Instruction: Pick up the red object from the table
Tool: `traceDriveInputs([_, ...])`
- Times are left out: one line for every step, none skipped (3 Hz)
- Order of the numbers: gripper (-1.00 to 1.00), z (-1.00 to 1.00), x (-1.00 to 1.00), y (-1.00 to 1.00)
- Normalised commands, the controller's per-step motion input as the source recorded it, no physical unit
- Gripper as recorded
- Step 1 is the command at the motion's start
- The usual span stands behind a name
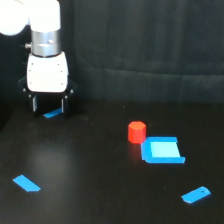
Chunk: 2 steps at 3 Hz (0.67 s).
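Red object (pixel 136 132) upright on black table (pixel 90 170), touching blue square (pixel 161 150); gripper (pixel 48 104) well apart, fingers spread, holding nothing

A dark cloth backdrop (pixel 150 45) is hung across the whole rear of the scene, marked by faint folds and creases. Below it, a dull black surface is spread to the lower edge of the exterior view. A soft patch of reflected light is seen on that surface toward the exterior view's left. No wall, window or lamp can be made out.
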Motion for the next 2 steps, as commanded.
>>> traceDriveInputs([0.91,0.24,0.67,-0.62])
traceDriveInputs([1.00,-0.05,0.81,-0.69])
